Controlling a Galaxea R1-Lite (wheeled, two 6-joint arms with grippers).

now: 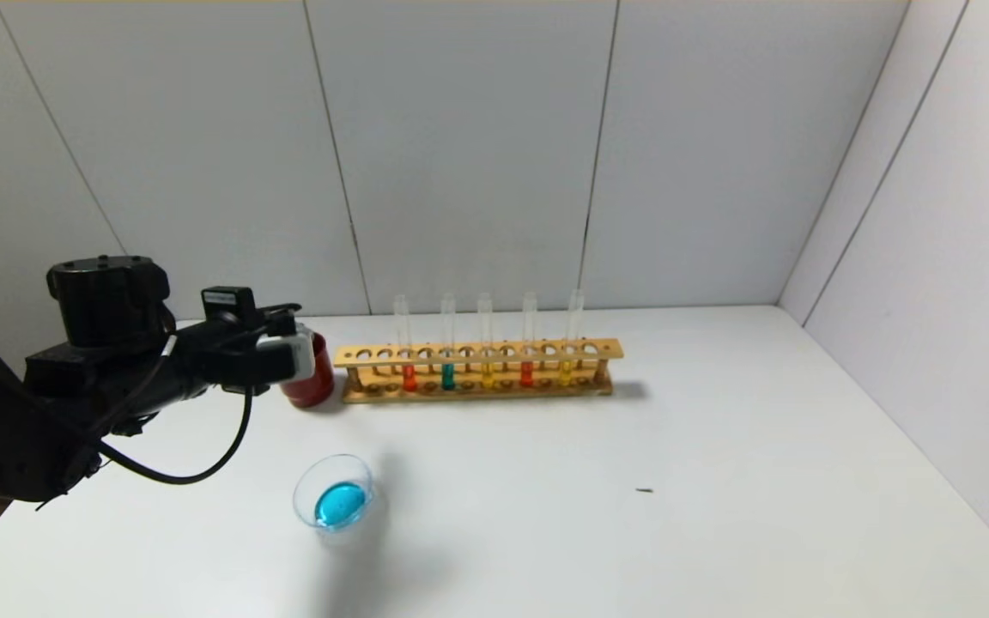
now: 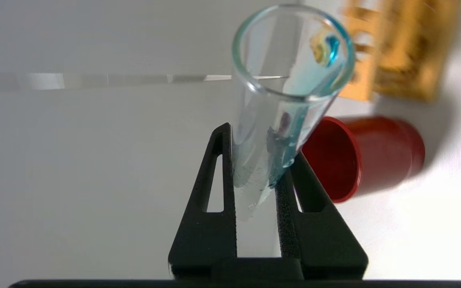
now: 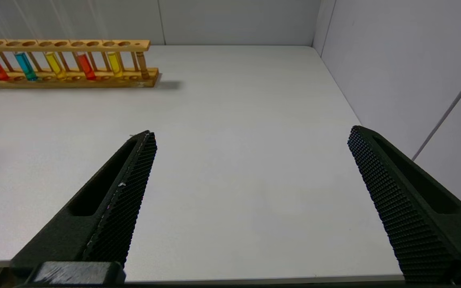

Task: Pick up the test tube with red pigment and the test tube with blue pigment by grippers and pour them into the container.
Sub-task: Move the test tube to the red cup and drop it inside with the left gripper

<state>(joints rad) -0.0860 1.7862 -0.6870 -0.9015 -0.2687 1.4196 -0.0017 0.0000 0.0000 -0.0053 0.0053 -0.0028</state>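
Observation:
My left gripper [image 2: 259, 144] is shut on the lower end of the blue-pigment test tube [image 2: 254, 116], which now holds only blue streaks and a drop near its mouth. In the head view this gripper [image 1: 293, 356] hovers at the back left, just in front of the red cup. The clear glass container [image 1: 333, 458] stands nearer the front with a pool of cyan-blue liquid in it. Two tubes with orange-red liquid [image 1: 409, 376] [image 1: 527, 372] stand in the wooden rack [image 1: 477, 354]. My right gripper [image 3: 250, 136] is open and empty above the table's front right.
The dark red cup [image 1: 316, 386] stands left of the rack; it also shows in the left wrist view [image 2: 374, 156]. The rack also holds a teal tube [image 1: 447, 376] and two yellow ones [image 1: 486, 374]. White walls close the back and right.

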